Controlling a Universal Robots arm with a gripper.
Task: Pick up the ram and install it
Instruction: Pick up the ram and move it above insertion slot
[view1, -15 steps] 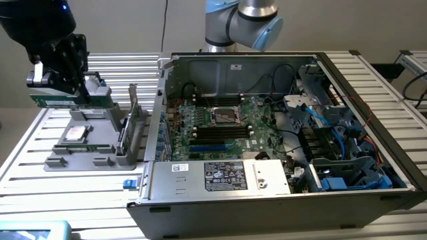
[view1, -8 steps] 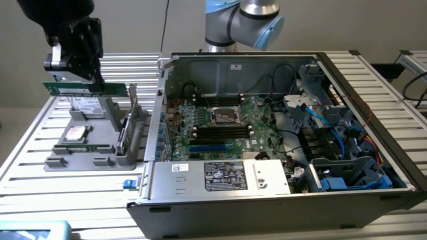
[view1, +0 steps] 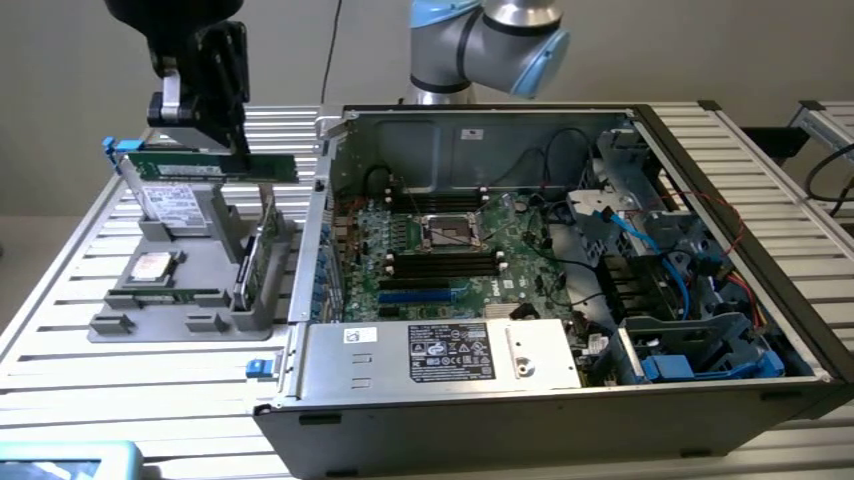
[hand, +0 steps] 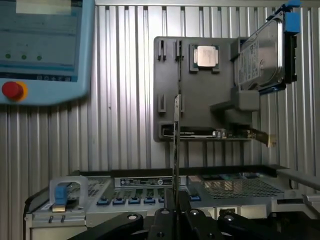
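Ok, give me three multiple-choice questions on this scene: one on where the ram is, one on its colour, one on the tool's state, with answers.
1. Where is the ram?
A) above the grey holder, at the exterior view's left
B) seated in a motherboard slot
C) lying on the power supply

2. What colour is the ram's board?
A) blue
B) green
C) red

3. How is the tool?
A) open and empty
B) shut on the hard drive
C) shut on the ram

Answers: 1 A, the ram hangs over the grey holder. 2 B, its board shows green. 3 C, the tool clamps the ram's upper edge.
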